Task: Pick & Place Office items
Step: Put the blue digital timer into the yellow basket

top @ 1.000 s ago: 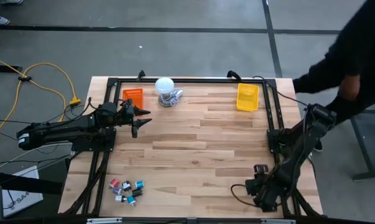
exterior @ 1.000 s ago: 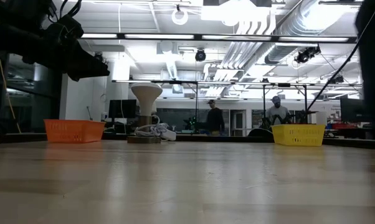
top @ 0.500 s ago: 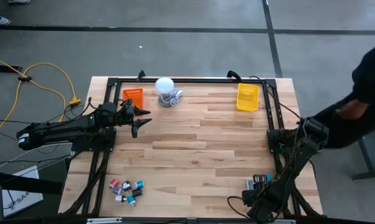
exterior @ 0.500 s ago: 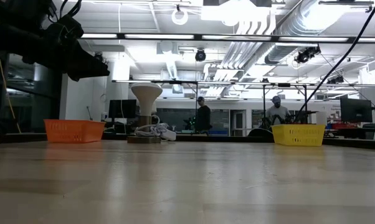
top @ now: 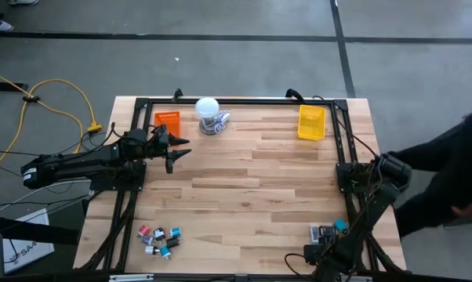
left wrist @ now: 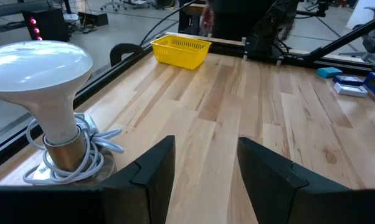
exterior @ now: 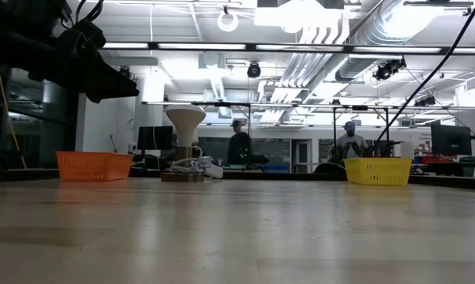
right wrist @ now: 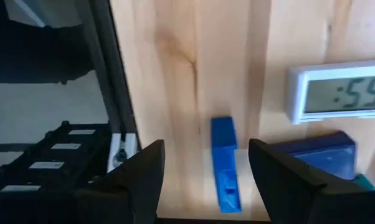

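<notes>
Right gripper (right wrist: pixel 203 171) jaws wide, empty, over blue block (right wrist: pixel 223 163) beside clock (right wrist: pixel 337 93): centre, descend straight.

Left gripper (left wrist: pixel 203 165) jaws part-open, empty, beside bulb (left wrist: pixel 41 81).

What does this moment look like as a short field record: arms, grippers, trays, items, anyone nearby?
left gripper: open, empty, raised over the table near the orange tray
right gripper: open, low at the table's near right corner, over a blue block
beside the blue block: grey-white digital clock, dark blue block
small office items: clustered near the front left edge
yellow tray: far right
white lamp bulb: on a coiled cord, by the orange tray
person: right of the table
</notes>
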